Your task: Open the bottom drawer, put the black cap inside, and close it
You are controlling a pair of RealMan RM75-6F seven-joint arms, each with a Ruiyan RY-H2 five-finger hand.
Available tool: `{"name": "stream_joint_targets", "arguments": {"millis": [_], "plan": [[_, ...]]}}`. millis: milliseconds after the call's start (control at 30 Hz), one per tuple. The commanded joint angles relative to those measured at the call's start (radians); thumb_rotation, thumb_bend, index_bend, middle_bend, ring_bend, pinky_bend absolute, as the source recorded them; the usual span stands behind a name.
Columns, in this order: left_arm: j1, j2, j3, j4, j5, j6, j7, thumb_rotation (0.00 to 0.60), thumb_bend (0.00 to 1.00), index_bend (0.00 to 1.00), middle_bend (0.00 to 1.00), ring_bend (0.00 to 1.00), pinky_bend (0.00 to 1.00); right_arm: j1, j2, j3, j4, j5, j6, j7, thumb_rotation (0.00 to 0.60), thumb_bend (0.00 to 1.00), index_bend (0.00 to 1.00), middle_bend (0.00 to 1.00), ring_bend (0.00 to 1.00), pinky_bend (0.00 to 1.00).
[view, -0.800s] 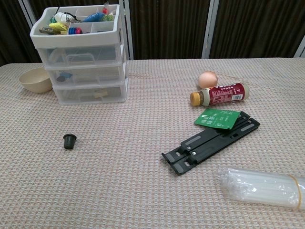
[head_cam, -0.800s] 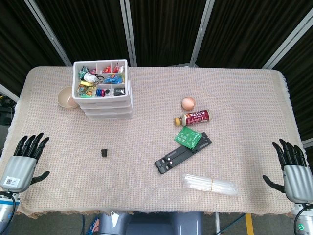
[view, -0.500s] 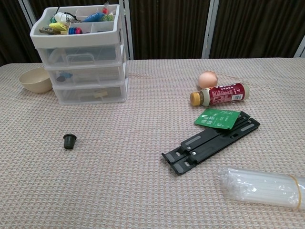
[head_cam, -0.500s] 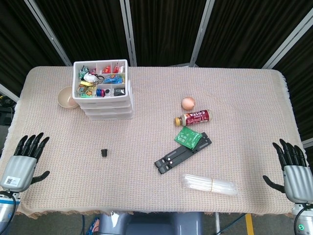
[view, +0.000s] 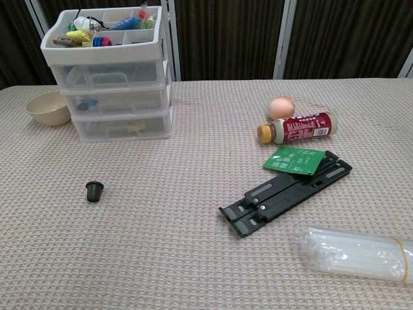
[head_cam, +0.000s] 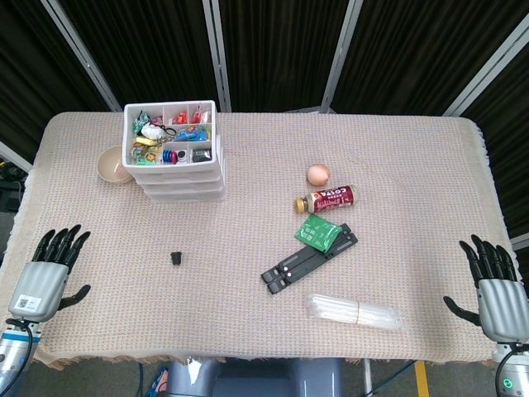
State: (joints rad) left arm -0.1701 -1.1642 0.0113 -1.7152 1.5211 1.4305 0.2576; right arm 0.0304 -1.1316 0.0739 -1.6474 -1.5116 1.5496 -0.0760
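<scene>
An egg lies beside a bottle, bowl far left.

Black cap and bottom drawer: cap loose on the cloth, drawer fully closed.

The black cap is small, dark and round, standing on the woven cloth with its wider rim uppermost and a narrower body below; nothing touches it. It lies in front of the drawer unit, well apart from it and slightly toward its left side. The bottom drawer is the lowest of three translucent white drawers in the unit at the far left of the table; its front sits flush with the drawers above, a small pull at its centre and faint contents showing through.
</scene>
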Motion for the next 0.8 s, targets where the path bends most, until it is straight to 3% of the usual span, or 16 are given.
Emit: {"name": "stream_joint_targets", "arguments": {"millis": [33, 100, 200, 267, 400, 533, 667, 800], "plan": [[-0.019, -0.031, -0.040, -0.029, -0.028, -0.009, -0.048, 0.600, 0.55, 0.00, 0.36, 0.36, 0.37, -0.002, 0.002, 0.001, -0.002, 0.002, 0.003, 0.005, 0.600, 0.07, 0.08, 0.00, 0.00, 0.00], [-0.034, -0.055, -0.063, -0.040, -0.052, -0.025, -0.085, 0.600, 0.58, 0.00, 0.64, 0.61, 0.53, -0.002, 0.003, 0.002, -0.003, 0.002, 0.003, 0.006, 0.600, 0.07, 0.08, 0.00, 0.00, 0.00], [-0.060, -0.083, -0.098, -0.079, -0.127, -0.081, -0.159, 0.600, 0.59, 0.00, 0.82, 0.76, 0.63, -0.001, 0.002, 0.001, -0.002, -0.002, 0.002, 0.003, 0.600, 0.07, 0.08, 0.00, 0.00, 0.00], [-0.089, -0.110, -0.144, -0.118, -0.231, -0.145, -0.208, 0.600, 0.59, 0.00, 0.88, 0.81, 0.67, -0.001, 0.002, 0.001, -0.001, -0.003, 0.004, 0.003, 0.600, 0.07, 0.08, 0.00, 0.00, 0.00], [-0.161, -0.148, -0.234, -0.175, -0.471, -0.276, -0.235, 0.600, 0.64, 0.00, 0.92, 0.85, 0.72, -0.001, 0.003, 0.002, -0.002, 0.001, 0.002, 0.005, 0.600, 0.07, 0.08, 0.00, 0.00, 0.00], [-0.217, -0.180, -0.296, -0.191, -0.644, -0.366, -0.262, 0.600, 0.69, 0.00, 0.93, 0.86, 0.72, 0.000, 0.004, 0.002, -0.002, 0.003, -0.002, 0.009, 0.600, 0.07, 0.08, 0.00, 0.00, 0.00], [-0.317, -0.232, -0.365, -0.145, -0.870, -0.450, -0.246, 0.600, 0.71, 0.00, 0.93, 0.86, 0.72, 0.001, 0.008, 0.002, -0.003, 0.006, -0.009, 0.017, 0.600, 0.07, 0.08, 0.00, 0.00, 0.00], [-0.396, -0.288, -0.395, -0.090, -1.020, -0.474, -0.213, 0.600, 0.73, 0.00, 0.93, 0.86, 0.72, 0.002, 0.013, 0.002, -0.003, 0.009, -0.012, 0.029, 0.600, 0.06, 0.08, 0.00, 0.00, 0.00]]}}
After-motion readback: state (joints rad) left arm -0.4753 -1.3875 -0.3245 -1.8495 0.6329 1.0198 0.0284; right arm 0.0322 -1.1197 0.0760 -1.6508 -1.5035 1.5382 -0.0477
